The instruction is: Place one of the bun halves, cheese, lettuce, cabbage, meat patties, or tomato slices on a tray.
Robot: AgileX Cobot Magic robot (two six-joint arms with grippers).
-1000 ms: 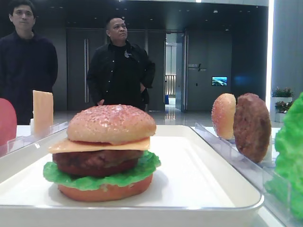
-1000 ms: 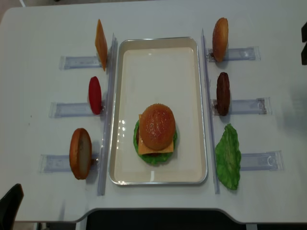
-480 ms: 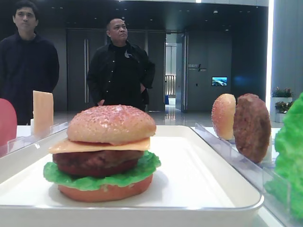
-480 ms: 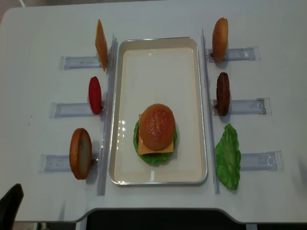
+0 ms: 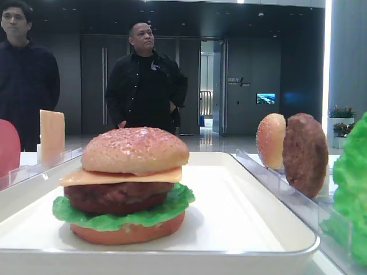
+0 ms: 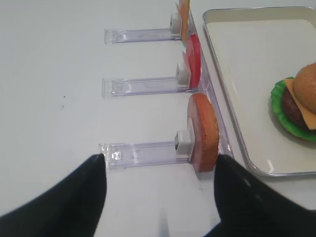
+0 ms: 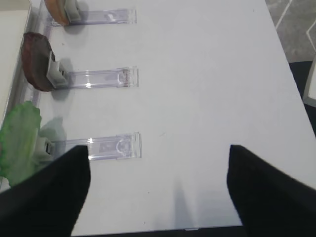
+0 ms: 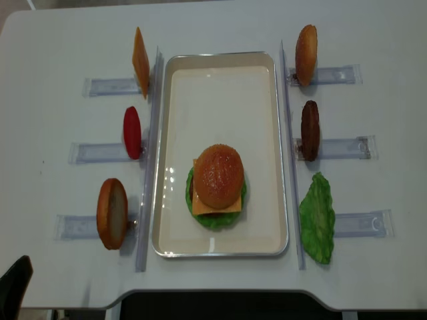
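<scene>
On the white tray [image 8: 220,80] stands a stacked burger: seeded top bun [image 8: 218,175], cheese [image 5: 114,176], meat patty [image 5: 117,196], lettuce [image 5: 123,216], orange bottom bun [image 5: 127,234]. Upright in the left racks are a cheese slice [image 8: 140,61], a tomato slice [image 8: 132,132] and a bun half [image 6: 203,132]. The right racks hold a paler bun [image 8: 306,55], a patty [image 7: 35,61] and a lettuce leaf [image 7: 19,138]. No cabbage shows. My left gripper [image 6: 159,158] hangs open over the near-left rack, empty. My right gripper [image 7: 159,148] hangs open over bare table, empty.
Long clear strips [image 8: 287,153] run along both sides of the tray. Clear slotted racks [image 7: 98,78] lie flat on the white table [image 8: 373,40]. Its front edge [image 8: 220,293] is near both grippers. Two people [image 5: 146,80] stand behind the table.
A dark part of the right arm at the right edge of the overhead view has left that view. The man at the far left has shifted leftward. The food has not moved.
</scene>
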